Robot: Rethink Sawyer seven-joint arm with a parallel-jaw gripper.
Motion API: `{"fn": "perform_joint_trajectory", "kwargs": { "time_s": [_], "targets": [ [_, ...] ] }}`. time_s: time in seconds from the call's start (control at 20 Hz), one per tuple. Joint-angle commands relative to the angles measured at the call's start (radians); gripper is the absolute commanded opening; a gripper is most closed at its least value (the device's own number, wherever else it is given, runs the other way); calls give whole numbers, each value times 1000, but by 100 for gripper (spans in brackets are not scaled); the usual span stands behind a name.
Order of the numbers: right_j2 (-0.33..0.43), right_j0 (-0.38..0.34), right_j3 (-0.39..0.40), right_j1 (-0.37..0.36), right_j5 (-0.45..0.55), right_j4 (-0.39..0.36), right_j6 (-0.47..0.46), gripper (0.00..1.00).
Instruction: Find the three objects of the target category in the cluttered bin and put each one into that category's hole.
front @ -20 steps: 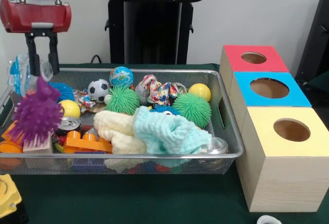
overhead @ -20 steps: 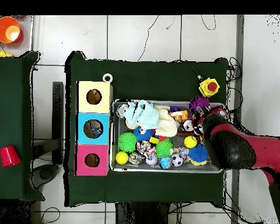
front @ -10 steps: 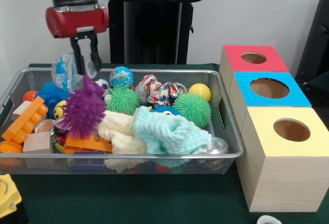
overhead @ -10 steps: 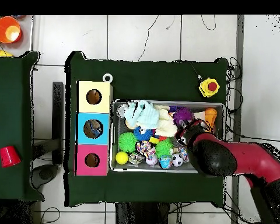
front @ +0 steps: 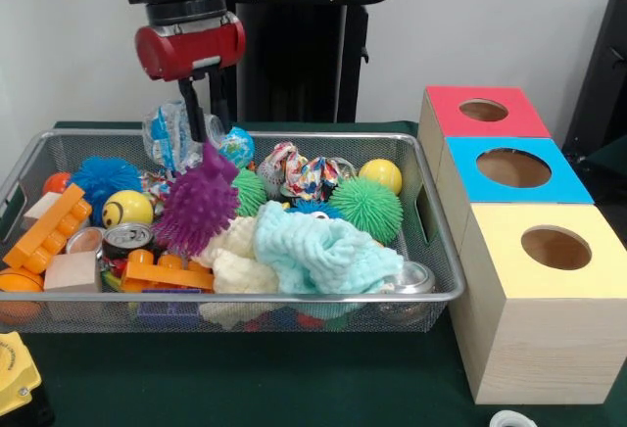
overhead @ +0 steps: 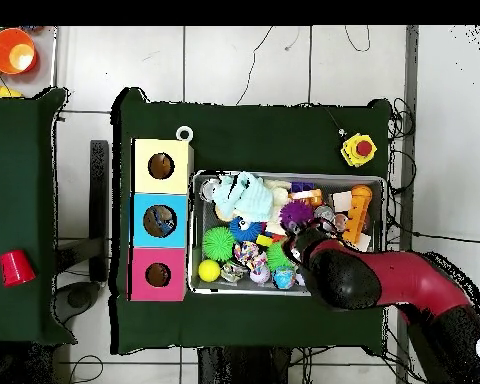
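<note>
The hand (front: 209,114) grips one crushed clear plastic bottle with a blue label (front: 168,136) above the silver wire-mesh bin (front: 427,221), not yet at the sky-blue-topped round hole (front: 513,167); other bottles are unseen.

No word, brand name or number is showing clearly enough to read in either view. The only sign is a smiley face, which is sitting on the yellow ball (front: 126,210) at about nine o'clock inside the bin (front: 235,299). The crushed bottle (front: 168,135) is carrying a blue label, but its print is staying too blurred to tell any letters.
</note>
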Motion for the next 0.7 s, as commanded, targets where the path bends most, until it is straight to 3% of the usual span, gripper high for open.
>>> {"fn": "perform_joint_trajectory", "kwargs": {
  "time_s": [0.05, 0.15, 0.2, 0.7],
  "targets": [
    [-80, 32, 16, 81, -35, -9, 161, 0],
    [-85, 41, 8, 96, -51, -14, 159, 0],
    [-86, 43, 9, 100, -63, -13, 159, 100],
    [-77, 59, -49, 164, -78, -3, 145, 100]
  ]
}}
